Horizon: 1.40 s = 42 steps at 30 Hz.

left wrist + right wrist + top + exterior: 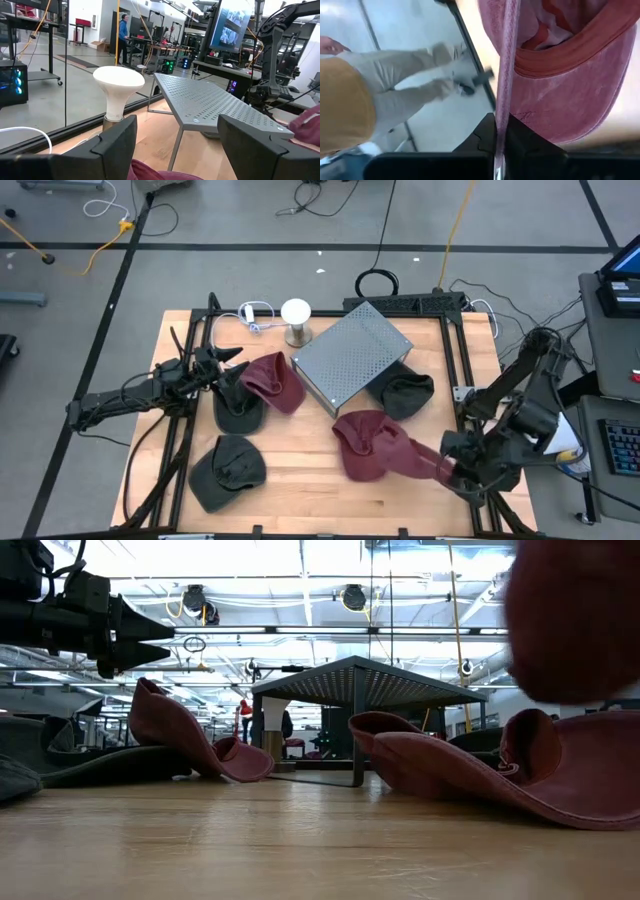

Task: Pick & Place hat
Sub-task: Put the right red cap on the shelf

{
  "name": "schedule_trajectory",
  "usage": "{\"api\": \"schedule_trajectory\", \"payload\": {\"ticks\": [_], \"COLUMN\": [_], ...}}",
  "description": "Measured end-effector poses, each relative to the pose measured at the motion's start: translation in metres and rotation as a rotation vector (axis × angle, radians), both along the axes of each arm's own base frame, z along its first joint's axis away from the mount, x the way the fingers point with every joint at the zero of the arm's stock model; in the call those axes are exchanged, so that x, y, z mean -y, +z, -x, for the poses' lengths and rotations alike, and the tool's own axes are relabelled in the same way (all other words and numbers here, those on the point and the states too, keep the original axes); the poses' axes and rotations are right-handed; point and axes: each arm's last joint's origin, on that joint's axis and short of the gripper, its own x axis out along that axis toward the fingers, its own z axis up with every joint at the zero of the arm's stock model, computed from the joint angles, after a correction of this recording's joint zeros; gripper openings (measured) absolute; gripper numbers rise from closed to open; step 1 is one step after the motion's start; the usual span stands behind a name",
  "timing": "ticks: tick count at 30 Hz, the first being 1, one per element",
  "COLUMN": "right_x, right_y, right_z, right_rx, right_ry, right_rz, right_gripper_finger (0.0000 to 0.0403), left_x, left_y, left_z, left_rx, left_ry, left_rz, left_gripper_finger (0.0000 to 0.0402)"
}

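Observation:
Two maroon hats lie on the wooden table. One (pixel 372 444) sits near my right gripper (pixel 452 468), which is shut on a third maroon hat; the near hat's crown (pixel 470 765) rests on the table. The other maroon hat (pixel 276 381) lies partly over a dark green hat (pixel 238 412), beside my left gripper (pixel 232 366). That gripper hangs open above the table (pixel 130 630) and touches nothing. Through its spread fingers (pixel 175 145) I see this maroon hat's edge (pixel 160 175). My right gripper pinches the brim (pixel 503 95) of a third maroon hat, above the near one, between its two fingers (pixel 480 140), edge-on, coming from the table's right near corner. The brim end (pixel 575 615) is raised off the table, and so is the crown.
A perforated grey metal stand (pixel 350 355) occupies the table's middle. A white bulb-shaped lamp (pixel 295 320) stands behind it. Two more dark green hats lie at the near left (pixel 228 470) and by the stand's right side (pixel 405 392). A person's legs (pixel 420 80) show beyond the table.

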Motion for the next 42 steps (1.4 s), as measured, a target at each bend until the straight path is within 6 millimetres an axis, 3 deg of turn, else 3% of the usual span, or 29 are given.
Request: {"api": "schedule_trajectory", "payload": {"ticks": [19, 35, 42], "right_x": [0.003, 0.029, 0.047], "right_y": [0.024, -0.019, -0.016], "right_z": [-0.051, -0.107, -0.118], "right_rx": [0.850, 1.088, 1.151], "right_ry": [-0.029, -0.125, -0.199], "right_rz": [0.530, 0.531, 0.589], "right_gripper_finger": [0.0007, 0.0007, 0.0008], "left_x": [0.000, 0.000, 0.003], "left_y": [0.000, 0.001, 0.015], "left_z": [0.000, 0.000, 0.000], "left_rx": [0.000, 0.012, 0.059], "left_ry": [0.000, 0.000, -0.101], "left_rz": [0.000, -0.003, -0.092], "left_gripper_finger": [0.0280, 0.0280, 0.0280]}}
